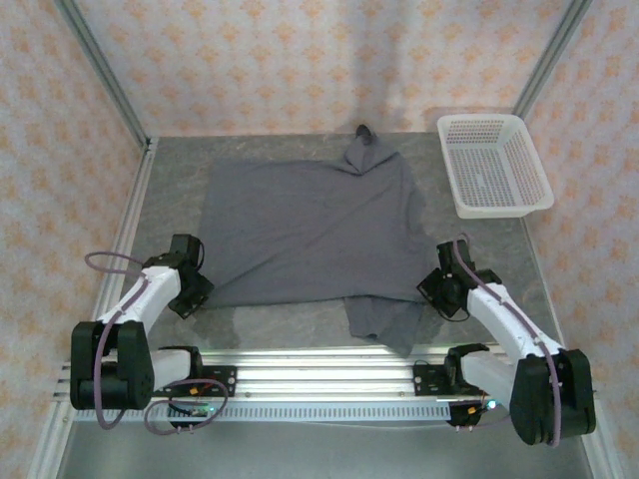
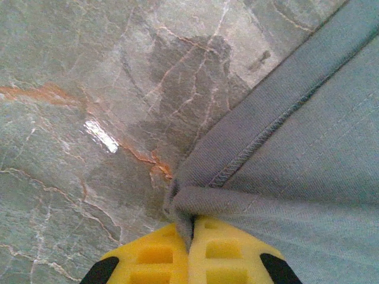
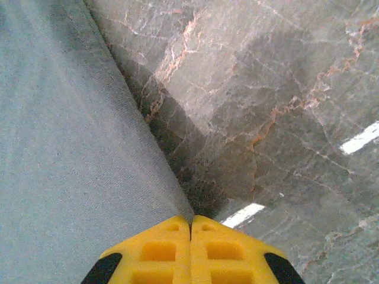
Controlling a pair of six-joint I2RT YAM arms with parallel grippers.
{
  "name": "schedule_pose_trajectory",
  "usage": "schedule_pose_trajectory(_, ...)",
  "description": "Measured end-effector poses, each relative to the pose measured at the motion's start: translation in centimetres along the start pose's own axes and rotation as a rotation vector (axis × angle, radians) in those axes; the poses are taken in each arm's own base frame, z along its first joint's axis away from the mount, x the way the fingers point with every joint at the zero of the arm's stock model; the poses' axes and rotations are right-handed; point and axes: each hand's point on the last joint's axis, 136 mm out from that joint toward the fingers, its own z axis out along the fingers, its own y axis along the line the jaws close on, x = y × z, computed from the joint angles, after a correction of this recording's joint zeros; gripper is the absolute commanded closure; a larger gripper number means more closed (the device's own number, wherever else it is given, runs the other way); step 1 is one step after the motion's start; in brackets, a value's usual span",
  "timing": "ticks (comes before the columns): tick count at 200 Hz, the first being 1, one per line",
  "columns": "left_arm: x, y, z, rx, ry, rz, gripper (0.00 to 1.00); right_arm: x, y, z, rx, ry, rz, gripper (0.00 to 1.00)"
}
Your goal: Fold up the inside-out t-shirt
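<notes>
There is one dark grey t-shirt [image 1: 310, 235] lying spread out across the middle of the marble-patterned table [image 1: 280, 319], and it is lying mostly flat. One part is bunching up toward the far edge, and another flap is reaching toward the near edge.

Two arms are working at it, one at each near corner of the cloth. The left gripper [image 2: 190, 229] is pinching a folded bit of the stitched hem between its yellow fingers [image 2: 154, 257], which are pressing tight together on the cloth. The right gripper [image 3: 190, 223] is closing just as tightly, with the shirt's side edge running straight into the seam between its two tips.

One white mesh basket [image 1: 499, 208] is sitting in the far right corner of the table, apart from the shirt.
</notes>
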Motion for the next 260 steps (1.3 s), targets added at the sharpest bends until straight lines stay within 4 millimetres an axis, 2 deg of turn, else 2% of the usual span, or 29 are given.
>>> schedule_pose_trajectory(32,-0.1,0.3,-0.3,-0.008,-0.011,0.0,1.0,0.6,-0.1,-1.0,-0.039,-0.004,0.009,1.0)
schedule_pose_trajectory(60,-0.4,-0.1,-1.0,0.017,-0.027,0.0,1.0,0.1,0.7,-2.1,-0.084,-0.036,0.019,1.0)
schedule_pose_trajectory(78,-1.6,-1.2,-2.3,0.048,-0.055,0.002,1.0,-0.9,2.2,-2.9,-0.098,-0.051,0.019,1.0)
schedule_pose_trajectory(115,-5.1,-4.7,-5.3,0.123,-0.123,0.009,1.0,-4.3,6.5,-4.0,-0.121,-0.088,0.0,1.0)
schedule_pose_trajectory(147,-7.1,-6.9,-5.4,0.12,-0.121,0.017,1.0,-6.9,9.2,-3.7,-0.114,-0.126,-0.026,1.0)
schedule_pose_trajectory(176,-8.4,-8.5,-5.2,0.116,-0.12,0.026,1.0,-8.5,10.8,-2.7,-0.11,-0.139,-0.046,1.0)
schedule_pose_trajectory(211,-9.6,-9.8,-4.5,0.103,-0.113,0.026,1.0,-10.2,11.6,-1.5,-0.1,-0.156,-0.047,1.0)
schedule_pose_trajectory(260,-10.4,-10.4,-3.6,0.092,-0.103,0.015,1.0,-13.1,12.3,0.0,-0.103,-0.165,-0.008,1.0)
